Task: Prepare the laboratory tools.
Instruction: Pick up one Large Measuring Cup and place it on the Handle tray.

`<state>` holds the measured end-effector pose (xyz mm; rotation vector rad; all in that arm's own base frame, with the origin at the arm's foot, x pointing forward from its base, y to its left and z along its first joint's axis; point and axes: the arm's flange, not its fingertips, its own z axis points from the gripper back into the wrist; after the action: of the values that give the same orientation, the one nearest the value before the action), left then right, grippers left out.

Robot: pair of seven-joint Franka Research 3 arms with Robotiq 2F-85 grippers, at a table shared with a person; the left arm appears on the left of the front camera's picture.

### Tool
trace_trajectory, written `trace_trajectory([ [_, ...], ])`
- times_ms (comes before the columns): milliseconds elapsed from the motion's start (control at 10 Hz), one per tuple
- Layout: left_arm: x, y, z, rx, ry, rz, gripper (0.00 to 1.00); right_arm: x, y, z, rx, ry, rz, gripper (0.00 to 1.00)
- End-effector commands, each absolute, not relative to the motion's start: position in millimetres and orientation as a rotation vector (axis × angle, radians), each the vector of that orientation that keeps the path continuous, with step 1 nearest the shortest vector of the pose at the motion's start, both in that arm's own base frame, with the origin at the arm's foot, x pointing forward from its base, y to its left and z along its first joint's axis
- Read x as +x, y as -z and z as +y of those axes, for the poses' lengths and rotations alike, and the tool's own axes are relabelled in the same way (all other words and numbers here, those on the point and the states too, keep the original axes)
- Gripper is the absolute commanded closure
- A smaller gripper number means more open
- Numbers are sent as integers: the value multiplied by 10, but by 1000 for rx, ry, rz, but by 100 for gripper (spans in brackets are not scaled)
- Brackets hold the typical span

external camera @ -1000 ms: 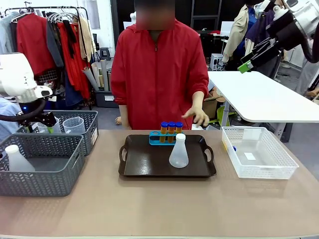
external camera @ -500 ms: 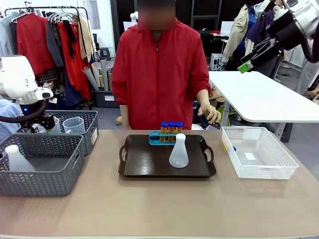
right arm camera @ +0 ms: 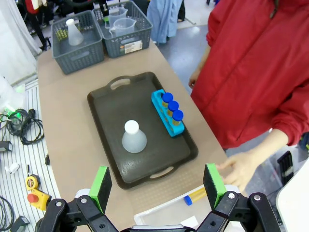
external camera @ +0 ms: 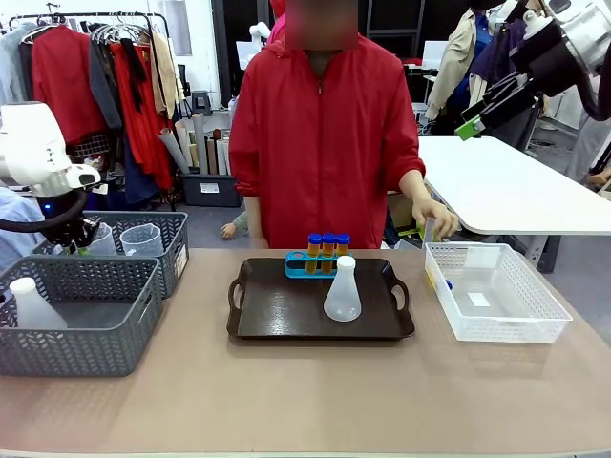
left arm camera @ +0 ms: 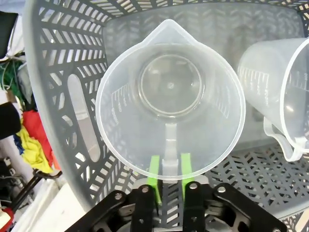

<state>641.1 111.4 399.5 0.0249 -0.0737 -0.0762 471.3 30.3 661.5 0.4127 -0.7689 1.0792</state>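
My left gripper is shut on the handle of a clear measuring beaker inside the back grey basket. A second beaker stands beside it. On the dark tray sit a small blue rack with three blue-capped tubes of orange liquid and a translucent white conical flask. My right gripper hangs open high above the table's right side. Below it, one tube lies in the white basket beside the person's hand.
Another white flask stands in the front grey basket at the left. The person in a red jacket stands at the far edge. A white table lies behind on the right.
My left gripper's fingers have closed on the beaker handle. The person has stepped to the right, and their hand has gone from the tray to the white basket.
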Motion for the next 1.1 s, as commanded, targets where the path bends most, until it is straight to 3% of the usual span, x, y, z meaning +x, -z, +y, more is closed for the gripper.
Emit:
trace_trajectory([
  [0, 6389, -4014, 1140, 46, 70, -85, 100, 4705, -6630, 310, 418, -1086, -773, 0],
  [500, 6330, -4487, 1047, 34, 37, -111, 100, 4705, -6630, 310, 418, -1086, -773, 0],
  [600, 6298, -4715, 989, 22, 32, -105, 100, 4705, -6630, 310, 418, -1086, -773, 0],
  [700, 6138, -5411, 805, 8, 90, -104, 100, 4705, -6630, 310, 418, -1086, -773, 0],
  [900, 6110, -5532, 769, 10, 95, -102, 100, 4705, -6630, 310, 418, -1086, -773, 0],
  [1000, 6035, -5838, 682, 12, 160, -99, 100, 4705, -6630, 310, 418, -1086, -773, 0],
])
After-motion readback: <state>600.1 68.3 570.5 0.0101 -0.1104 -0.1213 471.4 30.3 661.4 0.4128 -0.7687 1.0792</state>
